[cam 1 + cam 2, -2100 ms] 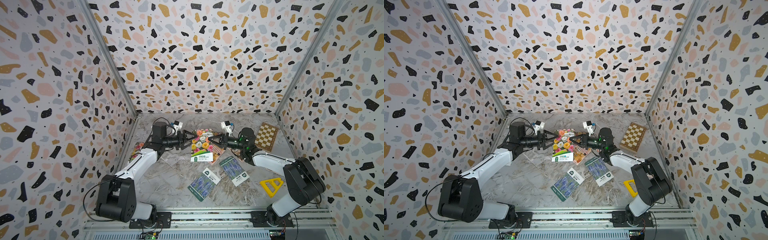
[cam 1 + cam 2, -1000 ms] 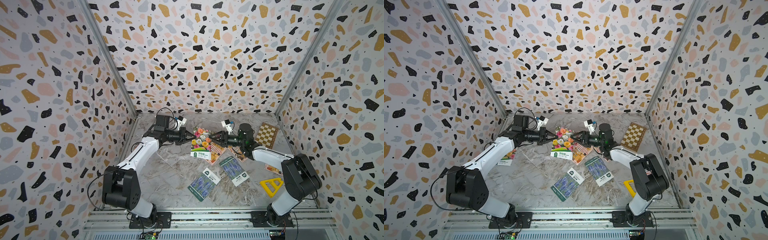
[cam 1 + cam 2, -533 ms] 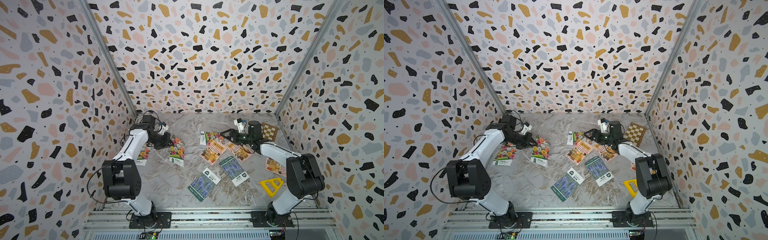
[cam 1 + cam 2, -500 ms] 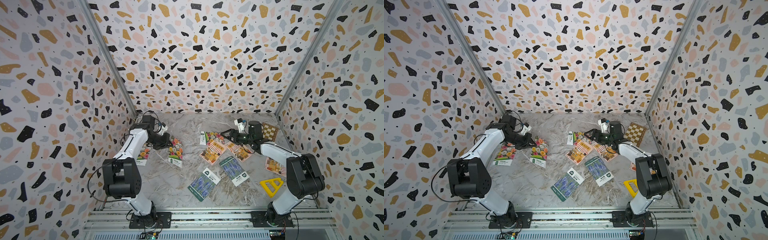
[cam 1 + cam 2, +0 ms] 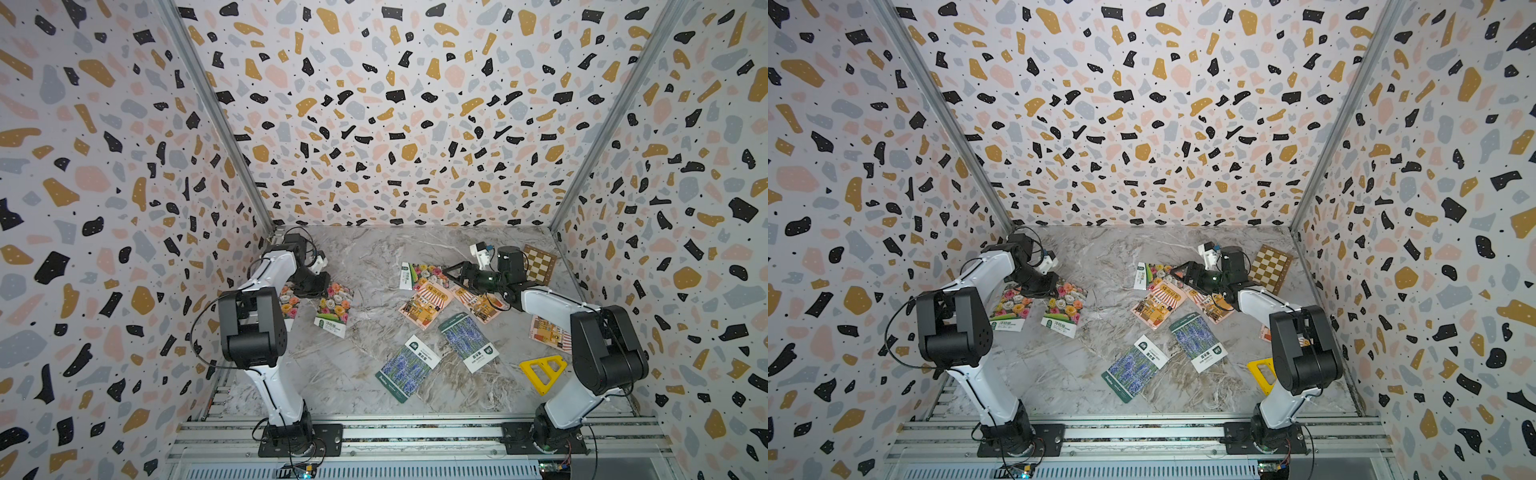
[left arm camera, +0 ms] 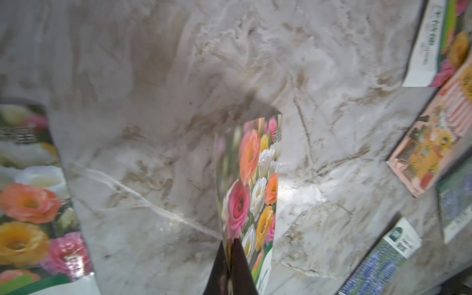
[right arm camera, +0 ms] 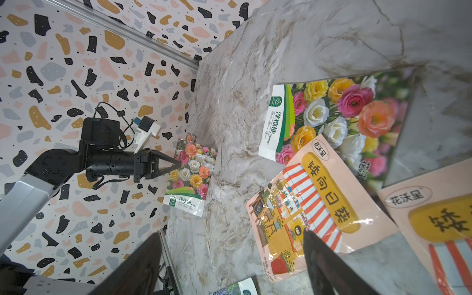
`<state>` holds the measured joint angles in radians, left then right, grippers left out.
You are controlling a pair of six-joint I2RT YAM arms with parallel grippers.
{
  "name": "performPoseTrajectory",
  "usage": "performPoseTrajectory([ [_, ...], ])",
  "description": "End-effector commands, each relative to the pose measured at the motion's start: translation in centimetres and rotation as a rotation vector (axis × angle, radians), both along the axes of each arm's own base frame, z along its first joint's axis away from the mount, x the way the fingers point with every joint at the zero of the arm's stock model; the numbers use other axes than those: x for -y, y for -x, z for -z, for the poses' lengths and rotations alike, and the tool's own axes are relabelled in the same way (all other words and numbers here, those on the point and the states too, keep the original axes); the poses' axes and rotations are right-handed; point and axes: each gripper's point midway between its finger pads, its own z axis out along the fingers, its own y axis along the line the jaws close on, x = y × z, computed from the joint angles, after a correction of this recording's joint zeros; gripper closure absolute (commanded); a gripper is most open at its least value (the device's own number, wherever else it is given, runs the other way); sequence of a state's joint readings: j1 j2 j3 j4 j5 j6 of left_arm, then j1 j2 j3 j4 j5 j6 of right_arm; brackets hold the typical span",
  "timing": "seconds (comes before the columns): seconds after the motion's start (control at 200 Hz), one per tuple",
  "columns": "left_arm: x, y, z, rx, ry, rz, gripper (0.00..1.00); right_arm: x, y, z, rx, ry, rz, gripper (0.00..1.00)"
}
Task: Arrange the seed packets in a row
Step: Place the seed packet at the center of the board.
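Grey marble desk (image 5: 374, 257), terrazzo walls (image 5: 395, 124); left gripper (image 7: 178, 162) clamped on glossy flower-photo seed packet (image 7: 191, 176); right gripper (image 5: 452, 275) wide apart, holding nothing.

Far left of the frame, the first flower packet (image 5: 1011, 309) lies flat, with its roses up and its white-green label toward the bottom edge. Just beside it, the second flower packet (image 5: 334, 309) is tilted off the table, its left edge pinched in the left gripper (image 7: 175, 163) and its label end hanging lowest.

At centre, the third flower packet (image 5: 420, 274) lies sideways, label to the left, with one corner tucked under the first awning packet (image 5: 426, 303). The second awning packet (image 5: 478, 301) sits just right of that one. The third awning packet (image 5: 547, 334) lies well apart at the right.

Lower centre, the upper lavender packet (image 5: 469, 340) and the lower lavender packet (image 5: 407, 368) lie flat, both angled, just beside each other.
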<state>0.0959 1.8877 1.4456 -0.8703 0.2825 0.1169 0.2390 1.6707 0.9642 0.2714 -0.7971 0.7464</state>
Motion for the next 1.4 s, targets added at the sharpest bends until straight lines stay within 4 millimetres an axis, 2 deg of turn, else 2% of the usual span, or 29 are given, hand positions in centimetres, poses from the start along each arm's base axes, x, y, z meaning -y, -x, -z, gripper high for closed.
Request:
performPoseTrajectory([
  [0.0, -4.2, -0.6, 2.3, 0.01, -0.226, -0.023, 1.0, -0.3, 0.1, -0.4, -0.013, -0.063, -0.018, 0.13],
  [0.135, -6.8, -0.6, 3.5, 0.016, -0.36, -0.048, 1.0, -0.3, 0.2, -0.5, -0.015, -0.069, -0.017, 0.13],
  [0.41, -9.1, -0.6, 4.8, -0.003, -0.459, -0.039, 1.0, -0.1, 0.3, -0.8, -0.005, -0.063, -0.01, 0.13],
  [0.541, -9.1, -1.0, 4.9, 0.013, -0.454, -0.025, 1.0, -0.1, 0.3, -0.8, -0.004, -0.062, -0.008, 0.13],
  [0.891, -9.5, -1.0, 5.6, -0.021, -0.471, -0.036, 0.84, 0.0, 0.2, -0.6, -0.009, -0.056, 0.001, 0.14],
  [1.211, -10.2, -0.8, 6.3, -0.048, -0.511, -0.04, 0.83, 0.0, 0.1, -0.5, -0.012, -0.053, 0.002, 0.14],
  [1.397, -10.3, -0.5, 6.5, -0.062, -0.519, -0.044, 0.73, 0.0, 0.1, -0.4, -0.016, -0.052, 0.004, 0.14],
])
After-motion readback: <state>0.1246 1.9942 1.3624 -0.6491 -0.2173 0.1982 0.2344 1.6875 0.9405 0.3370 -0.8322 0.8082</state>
